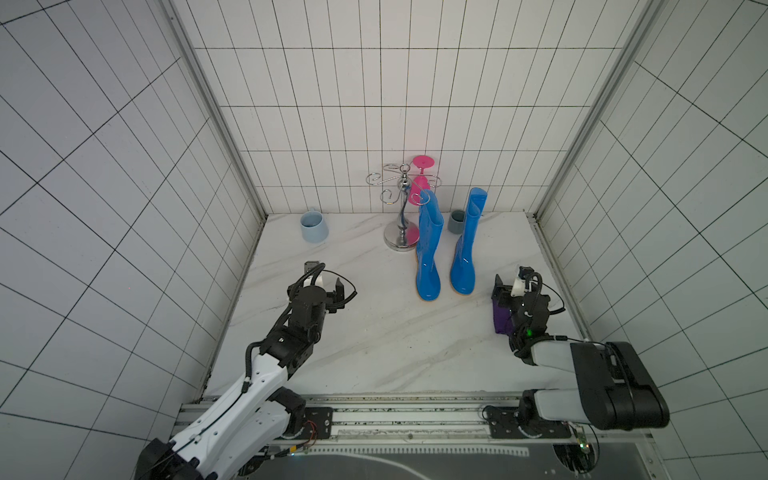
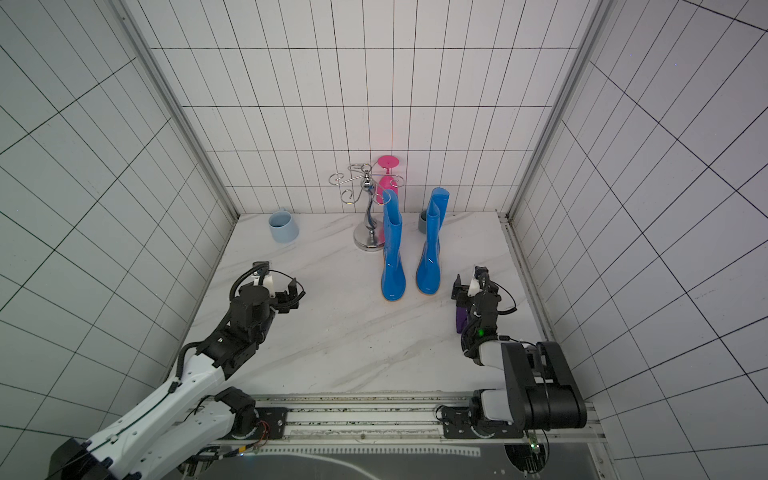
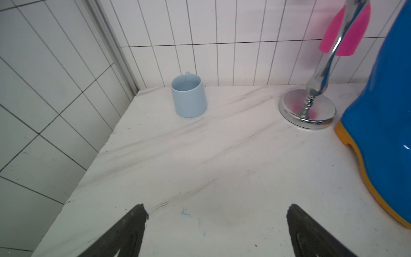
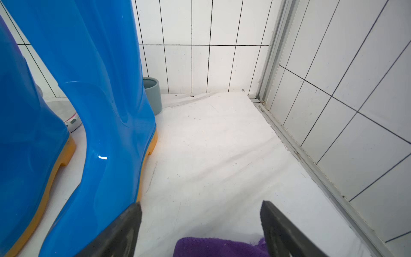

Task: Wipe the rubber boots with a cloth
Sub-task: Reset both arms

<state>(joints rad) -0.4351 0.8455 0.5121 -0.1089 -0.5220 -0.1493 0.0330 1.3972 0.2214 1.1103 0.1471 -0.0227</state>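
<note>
Because the right arm overlaps it, the cloth point(image 1: 500, 320) shows in both top views only as a dark-purple strip on the tabletop point(image 1: 374, 332); in the right wrist view the frame edge cuts it off. The grey cup point(image 1: 456, 222) is partly hidden behind a boot shaft, and the pink glass point(image 1: 419, 187) hangs on the chrome rack point(image 1: 401, 224) behind the other shaft. Both wrist views crop the boot tops.

The right fingers point(image 1: 512, 279) are spread wide and pinch nothing. The cloth lies on the tabletop beneath them, between their two lines and back from the tips; contact with either finger cannot be determined. The rubber boots point(image 1: 428, 257) stand upright side by side, just beside the right fingers.

The left fingers point(image 1: 326, 276) are spread wide over bare tabletop, well apart from the cloth
</note>
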